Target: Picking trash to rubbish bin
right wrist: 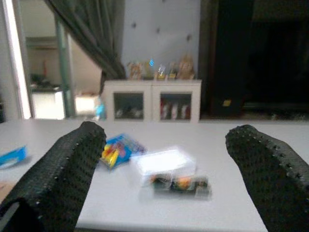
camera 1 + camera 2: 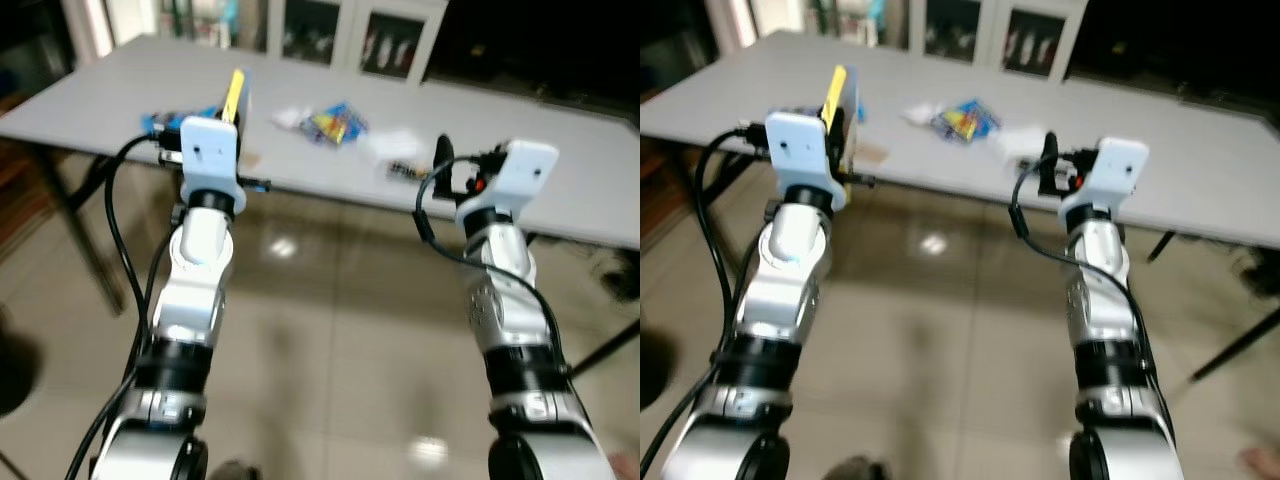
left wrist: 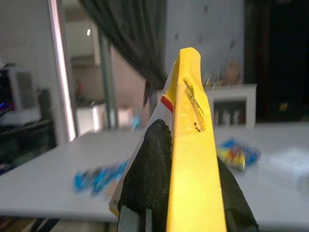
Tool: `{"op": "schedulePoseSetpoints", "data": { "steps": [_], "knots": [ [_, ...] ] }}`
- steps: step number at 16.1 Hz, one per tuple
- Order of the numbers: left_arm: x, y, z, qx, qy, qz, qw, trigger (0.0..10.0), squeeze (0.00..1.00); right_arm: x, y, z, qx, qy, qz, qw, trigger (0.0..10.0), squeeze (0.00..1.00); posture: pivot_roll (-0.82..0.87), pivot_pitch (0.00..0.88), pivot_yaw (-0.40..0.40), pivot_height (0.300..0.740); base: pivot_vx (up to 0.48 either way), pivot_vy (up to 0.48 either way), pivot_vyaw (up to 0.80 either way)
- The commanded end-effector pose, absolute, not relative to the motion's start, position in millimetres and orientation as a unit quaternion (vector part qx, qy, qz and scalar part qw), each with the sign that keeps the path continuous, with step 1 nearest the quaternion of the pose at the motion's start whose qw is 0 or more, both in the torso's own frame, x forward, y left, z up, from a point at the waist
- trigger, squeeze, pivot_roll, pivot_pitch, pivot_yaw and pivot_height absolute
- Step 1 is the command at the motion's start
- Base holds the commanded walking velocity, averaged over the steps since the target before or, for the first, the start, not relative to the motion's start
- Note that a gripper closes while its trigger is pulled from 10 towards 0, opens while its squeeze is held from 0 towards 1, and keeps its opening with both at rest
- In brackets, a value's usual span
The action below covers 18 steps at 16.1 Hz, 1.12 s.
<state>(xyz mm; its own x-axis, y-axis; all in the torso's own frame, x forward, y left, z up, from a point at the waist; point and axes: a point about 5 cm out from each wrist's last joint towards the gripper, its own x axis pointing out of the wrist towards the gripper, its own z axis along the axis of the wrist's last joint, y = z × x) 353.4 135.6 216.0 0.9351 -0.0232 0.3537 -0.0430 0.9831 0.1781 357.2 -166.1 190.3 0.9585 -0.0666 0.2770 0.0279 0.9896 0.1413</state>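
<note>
A flat yellow packet (image 3: 190,159) is pinched upright between the black fingers (image 3: 147,179) of the left claw (image 2: 232,105), which is held in the upper left of the head views at the near edge of the grey desk (image 2: 560,170). The step in hand is judged to be the carrying of this packet to a rubbish bin, and a dark bin can be made out on the floor at the left edge of the head views, so the squeeze is best kept firm and the wrist level while the body is turned, since a thin, stiff packet gripped low down could be expected to slip or swing if jolted. The dangling cables beside the arm are best kept clear of the desk edge during the turn. The right claw (image 1: 164,174) is spread wide with nothing between its fingers, and it is held at the desk edge in the middle right of the head views. Just beyond it, near the centre of the right wrist view, a clear wrapper with dark and orange contents (image 1: 176,183) lies on the desk, apart from both fingers. A colourful snack bag (image 2: 335,123) lies further back towards the upper centre, and a blue wrapper (image 3: 99,176) lies near the left claw, partly hidden behind it.
</note>
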Motion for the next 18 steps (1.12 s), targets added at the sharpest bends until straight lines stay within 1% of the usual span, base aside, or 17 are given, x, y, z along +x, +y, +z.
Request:
{"op": "schedulePoseSetpoints", "data": {
  "steps": [1, 5, 8, 10, 11, 12, 13, 15, 16, 17, 18],
  "knots": [
    [354.5, 128.8, 215.0, 0.1, -0.175, -0.003, 0.98, 10.0, 0.0, 357.0, -171.7, 192.8, 0.068, -0.147, -0.03, 0.986, 10.0, 0.0, -0.06, 0.012, -0.096, 0.74, 0.0, 0.0, 0.0],
    [356.0, 130.5, 199.1, 0.073, -0.14, -0.013, 0.987, 10.0, 0.0, 357.0, -175.2, 184.2, 0.067, -0.126, -0.033, 0.989, 10.0, 0.0, -0.06, 0.015, -0.097, 0.74, 0.0, 0.0, 0.0],
    [358.5, 138.8, 181.5, 0.085, -0.103, -0.015, 0.991, 10.0, 0.0, 357.9, -175.2, 171.9, 0.055, -0.098, -0.024, 0.993, 10.0, 0.0, -0.07, 0.018, -0.097, 0.74, 0.0, 0.0, 0.0],
    [353.7, 158.7, 124.4, 0.113, 0.011, -0.012, 0.993, 10.0, 0.0, 348.4, -176.6, 122.6, 0.043, -0.012, -0.013, 0.999, 10.0, 0.0, -0.07, 0.021, -0.094, 0.74, 0.0, 0.0, 0.0],
    [350.8, 162.2, 113.1, 0.119, 0.03, -0.012, 0.992, 10.0, 0.0, 345.4, -176.8, 112.1, 0.04, 0.007, -0.011, 0.999, 10.0, 0.0, -0.07, 0.024, -0.093, 0.74, 0.0, 0.0, 0.0],
    [341.5, 169.6, 86.9, 0.135, 0.074, -0.018, 0.988, 10.0, 0.0, 336.9, -179.3, 86.4, 0.031, 0.056, -0.011, 0.998, 10.0, 0.0, -0.07, 0.03, -0.092, 0.74, 0.0, 0.0, 0.0],
    [321.5, 180.4, 46.4, 0.126, 0.151, -0.015, 0.98, 10.0, 0.0, 316.9, -182.4, 43.2, 0.032, 0.143, -0.011, 0.989, 10.0, 0.0, -0.07, 0.032, -0.089, 0.74, 0.0, 0.0, 0.0],
    [303.6, 185.6, 18.8, 0.142, 0.209, -0.017, 0.967, 10.0, 0.0, 295.5, -179.8, 9.9, 0.033, 0.216, 0.006, 0.976, 10.0, 0.0, -0.07, 0.028, -0.088, 0.74, 0.0, 0.0, 0.0],
    [299.8, 187.1, 13.4, 0.14, 0.221, -0.014, 0.965, 10.0, 0.0, 290.6, -179.3, 3.4, 0.034, 0.23, 0.01, 0.972, 10.0, 0.0, -0.07, 0.028, -0.088, 0.74, 0.0, 0.0, 0.0],
    [280.4, 193.1, -9.9, 0.144, 0.273, -0.007, 0.951, 10.0, 0.0, 268.9, -178.5, -21.8, 0.033, 0.289, 0.016, 0.957, 10.0, 0.0, -0.07, 0.029, -0.09, 0.74, 0.0, 0.0, 0.0],
    [273.0, 194.6, -17.7, 0.145, 0.292, -0.007, 0.945, 10.0, 0.0, 261.4, -178.4, -29.5, 0.032, 0.309, 0.016, 0.95, 10.0, 0.0, -0.07, 0.024, -0.09, 0.74, 0.0, 0.0, 0.0]
  ]
}}
